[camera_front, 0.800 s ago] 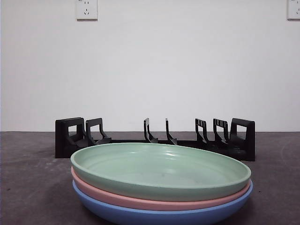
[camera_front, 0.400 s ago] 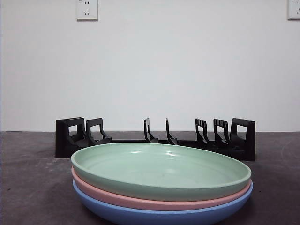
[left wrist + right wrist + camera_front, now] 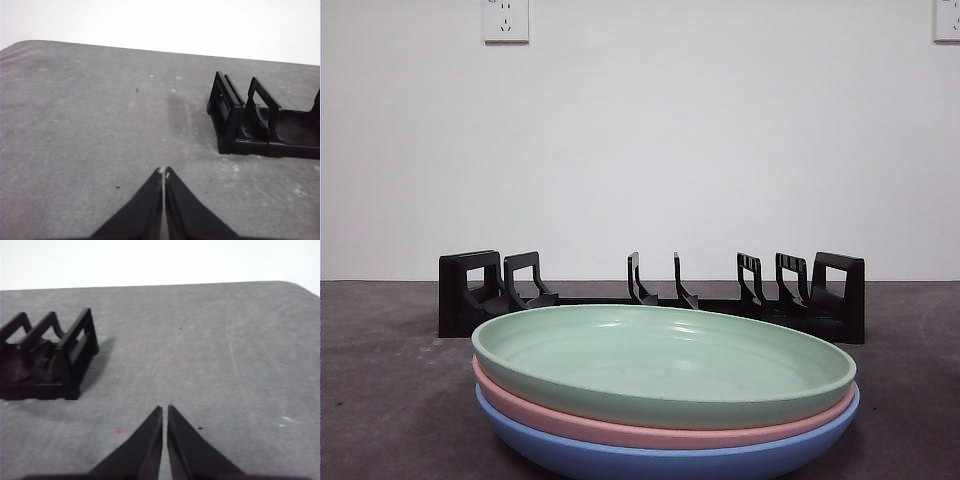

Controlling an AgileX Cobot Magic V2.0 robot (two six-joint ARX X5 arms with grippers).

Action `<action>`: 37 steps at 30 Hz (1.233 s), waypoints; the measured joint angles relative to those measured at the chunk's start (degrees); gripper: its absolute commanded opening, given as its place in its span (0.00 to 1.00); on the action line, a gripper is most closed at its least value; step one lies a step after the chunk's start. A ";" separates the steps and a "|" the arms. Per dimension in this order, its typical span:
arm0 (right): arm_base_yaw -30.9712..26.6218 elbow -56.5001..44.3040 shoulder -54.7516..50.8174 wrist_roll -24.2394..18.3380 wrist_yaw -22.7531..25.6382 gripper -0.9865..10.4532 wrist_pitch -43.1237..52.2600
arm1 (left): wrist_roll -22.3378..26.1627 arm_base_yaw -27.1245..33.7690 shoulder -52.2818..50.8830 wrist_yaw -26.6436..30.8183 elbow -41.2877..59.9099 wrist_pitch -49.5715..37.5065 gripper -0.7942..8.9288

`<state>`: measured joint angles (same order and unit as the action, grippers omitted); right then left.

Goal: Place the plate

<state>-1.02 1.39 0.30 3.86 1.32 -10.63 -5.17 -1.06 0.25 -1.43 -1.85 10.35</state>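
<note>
Three plates are stacked near the front of the table: a green plate (image 3: 660, 360) on top, a pink plate (image 3: 620, 428) under it and a blue plate (image 3: 650, 458) at the bottom. Behind the stack stands an empty black slotted plate rack (image 3: 650, 292). One end of the rack (image 3: 250, 120) shows in the left wrist view, the other end (image 3: 50, 355) in the right wrist view. My left gripper (image 3: 164, 172) is shut over bare table beside the rack, holding nothing. My right gripper (image 3: 165, 410) is shut too, over bare table beside the rack's other end. Neither arm shows in the front view.
The grey table (image 3: 380, 400) runs back to a white wall with two sockets (image 3: 505, 20). Its rounded far corners show in both wrist views.
</note>
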 measured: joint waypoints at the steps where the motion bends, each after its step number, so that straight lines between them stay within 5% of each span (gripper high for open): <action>1: 0.22 0.00 0.00 -0.31 0.26 0.10 0.04 | 0.00 0.00 0.00 0.02 0.00 0.00 0.09; 37: 0.55 -0.37 -0.13 -3.63 0.39 0.10 1.18 | 0.00 0.00 0.00 0.00 0.00 0.00 0.09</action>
<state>-0.47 1.02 0.16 0.23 1.72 -9.45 -5.17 -1.06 0.25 -1.43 -1.85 10.35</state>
